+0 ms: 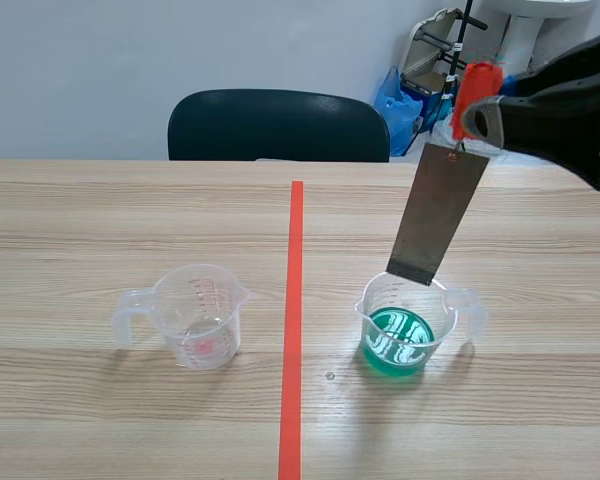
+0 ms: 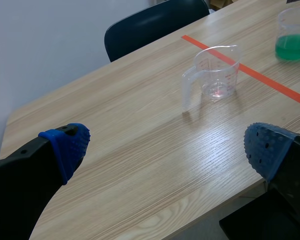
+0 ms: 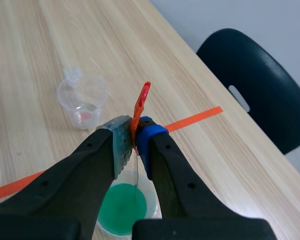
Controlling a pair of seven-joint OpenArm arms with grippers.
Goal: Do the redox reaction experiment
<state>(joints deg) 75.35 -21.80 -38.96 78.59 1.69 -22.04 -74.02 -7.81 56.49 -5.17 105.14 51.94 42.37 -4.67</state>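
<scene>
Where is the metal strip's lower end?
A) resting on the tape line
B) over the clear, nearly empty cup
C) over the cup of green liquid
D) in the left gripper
C: the metal strip, hanging from the right gripper, ends at the mouth of the cup of green liquid.

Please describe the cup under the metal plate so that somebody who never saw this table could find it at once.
Start from the orange-red tape line down the middle of the wooden table. The cup stands just right of it, under the metal plate that the right gripper holds. Unlike the other clear cup left of the line, it holds green liquid.
</scene>
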